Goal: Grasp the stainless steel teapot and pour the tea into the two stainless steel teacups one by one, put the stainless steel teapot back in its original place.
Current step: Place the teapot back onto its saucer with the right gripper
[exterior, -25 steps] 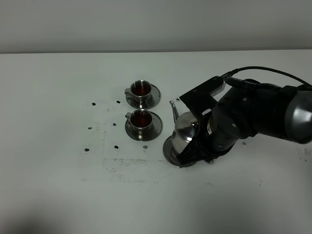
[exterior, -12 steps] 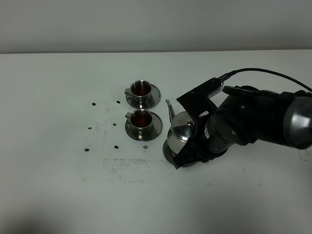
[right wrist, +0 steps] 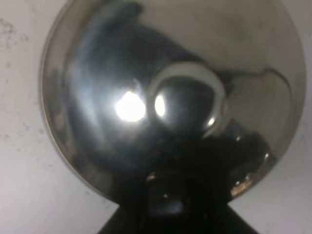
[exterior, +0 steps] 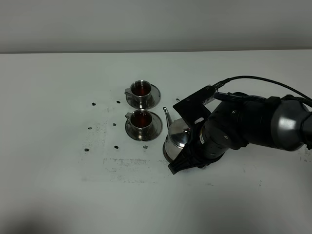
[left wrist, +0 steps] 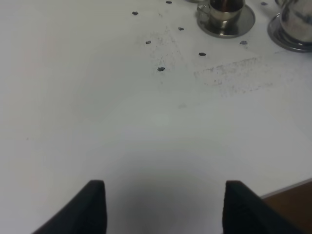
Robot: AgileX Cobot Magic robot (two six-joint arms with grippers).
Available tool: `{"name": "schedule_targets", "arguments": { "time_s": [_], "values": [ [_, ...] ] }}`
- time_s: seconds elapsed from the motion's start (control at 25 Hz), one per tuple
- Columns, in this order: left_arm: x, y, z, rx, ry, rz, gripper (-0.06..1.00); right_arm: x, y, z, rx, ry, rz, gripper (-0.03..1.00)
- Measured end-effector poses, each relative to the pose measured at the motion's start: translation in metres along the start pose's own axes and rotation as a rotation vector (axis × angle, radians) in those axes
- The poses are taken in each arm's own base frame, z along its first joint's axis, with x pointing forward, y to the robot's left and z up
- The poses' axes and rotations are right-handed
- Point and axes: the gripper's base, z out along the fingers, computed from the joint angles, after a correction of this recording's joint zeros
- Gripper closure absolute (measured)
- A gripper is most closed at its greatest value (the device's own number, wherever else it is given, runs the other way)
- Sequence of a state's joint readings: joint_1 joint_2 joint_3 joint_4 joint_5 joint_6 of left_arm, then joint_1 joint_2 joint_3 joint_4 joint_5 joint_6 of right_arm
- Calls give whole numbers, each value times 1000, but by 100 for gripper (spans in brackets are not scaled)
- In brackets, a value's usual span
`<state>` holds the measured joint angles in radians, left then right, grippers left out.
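1. Left gripper (left wrist: 163, 207): two dark fingers spread wide apart above bare matte white table (exterior: 58, 185), gripping nothing.
2. Two stainless steel teacups (exterior: 142, 104): small polished cylinders on flared round saucers, both containing dark tea.
3. Stainless steel teapot (exterior: 176, 137): squat mirror-bright body, thin curved spout, standing upright just right of the cups.
4. Right gripper (exterior: 191, 157): jaws clamped tight on the teapot's handle side.
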<state>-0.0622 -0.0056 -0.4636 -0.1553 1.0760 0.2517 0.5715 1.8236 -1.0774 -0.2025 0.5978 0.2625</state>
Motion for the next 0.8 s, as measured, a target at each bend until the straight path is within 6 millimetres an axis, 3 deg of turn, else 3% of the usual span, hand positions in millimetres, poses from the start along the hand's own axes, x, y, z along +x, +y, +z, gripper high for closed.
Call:
{"name": "schedule_targets", "arguments": {
  "time_s": [0.8],
  "values": [
    [0,0,0,0,0,0,42,0,2,10,-6,0,-2,76]
  ]
}}
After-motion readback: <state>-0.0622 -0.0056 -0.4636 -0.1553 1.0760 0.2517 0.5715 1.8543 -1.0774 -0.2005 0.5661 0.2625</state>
